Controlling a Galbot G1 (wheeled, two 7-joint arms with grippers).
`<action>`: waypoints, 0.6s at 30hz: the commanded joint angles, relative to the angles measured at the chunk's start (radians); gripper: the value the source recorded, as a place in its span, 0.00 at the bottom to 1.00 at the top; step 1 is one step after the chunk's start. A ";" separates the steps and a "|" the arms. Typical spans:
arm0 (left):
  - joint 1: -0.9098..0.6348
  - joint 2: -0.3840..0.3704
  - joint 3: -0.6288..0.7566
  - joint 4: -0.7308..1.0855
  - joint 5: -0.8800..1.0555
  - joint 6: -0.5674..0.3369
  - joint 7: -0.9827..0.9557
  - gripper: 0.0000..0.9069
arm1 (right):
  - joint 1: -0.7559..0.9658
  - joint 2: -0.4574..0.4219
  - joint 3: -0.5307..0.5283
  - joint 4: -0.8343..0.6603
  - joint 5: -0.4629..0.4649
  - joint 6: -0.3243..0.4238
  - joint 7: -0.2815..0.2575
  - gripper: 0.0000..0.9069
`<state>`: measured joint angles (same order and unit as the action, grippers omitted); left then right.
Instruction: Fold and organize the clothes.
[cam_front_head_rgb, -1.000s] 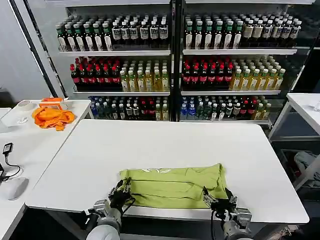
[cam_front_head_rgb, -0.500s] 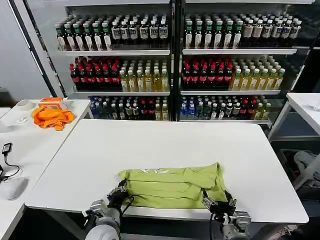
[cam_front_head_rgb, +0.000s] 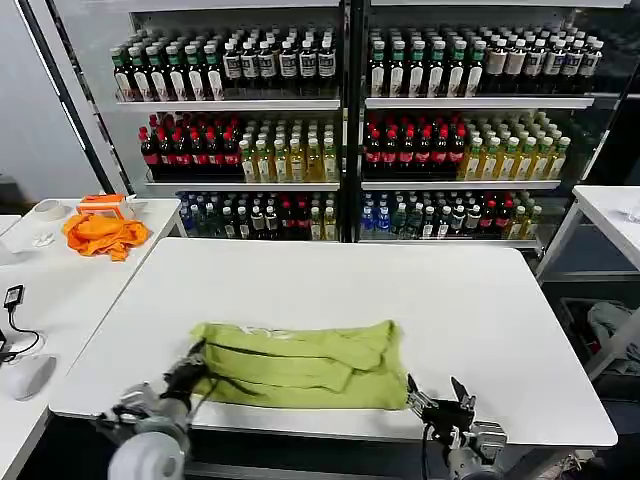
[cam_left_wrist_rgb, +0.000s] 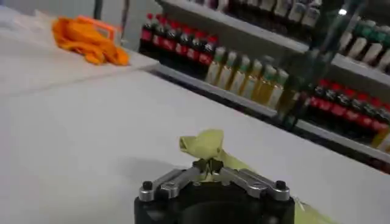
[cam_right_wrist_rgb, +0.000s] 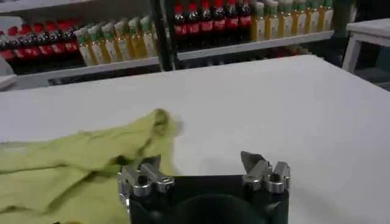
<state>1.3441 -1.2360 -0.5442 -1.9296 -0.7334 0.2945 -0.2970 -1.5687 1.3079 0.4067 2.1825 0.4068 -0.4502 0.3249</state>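
bare tabletop (cam_front_head_rgb: 330, 285) behind T-shirt (cam_front_head_rgb: 300, 363), unobstructed

The place looked like a shop set up as a test lab; glass-fronted shelves (cam_front_head_rgb: 340, 130) along the back wall were stocked with rows of bottled drinks (cam_front_head_rgb: 250, 155); plain white tables (cam_front_head_rgb: 330, 290) stood before them; a side table (cam_front_head_rgb: 60, 290) held a cable (cam_front_head_rgb: 15, 320) and an orange cloth (cam_front_head_rgb: 103, 234).

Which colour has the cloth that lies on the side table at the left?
Bright orange; the cloth shows best in the head view.
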 joint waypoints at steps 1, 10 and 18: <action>-0.020 0.183 -0.210 -0.052 -0.252 0.026 0.004 0.01 | -0.001 0.001 -0.001 -0.003 -0.001 0.001 0.000 1.00; -0.068 0.078 -0.062 -0.220 -0.568 0.087 -0.013 0.02 | -0.011 -0.003 -0.010 -0.004 -0.022 0.000 -0.004 1.00; -0.085 -0.025 0.131 -0.227 -0.639 0.083 -0.029 0.02 | -0.012 0.003 -0.027 -0.009 -0.041 0.007 -0.009 1.00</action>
<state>1.2854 -1.1851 -0.5722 -2.0966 -1.1751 0.3575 -0.3106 -1.5793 1.3101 0.3867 2.1749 0.3777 -0.4442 0.3166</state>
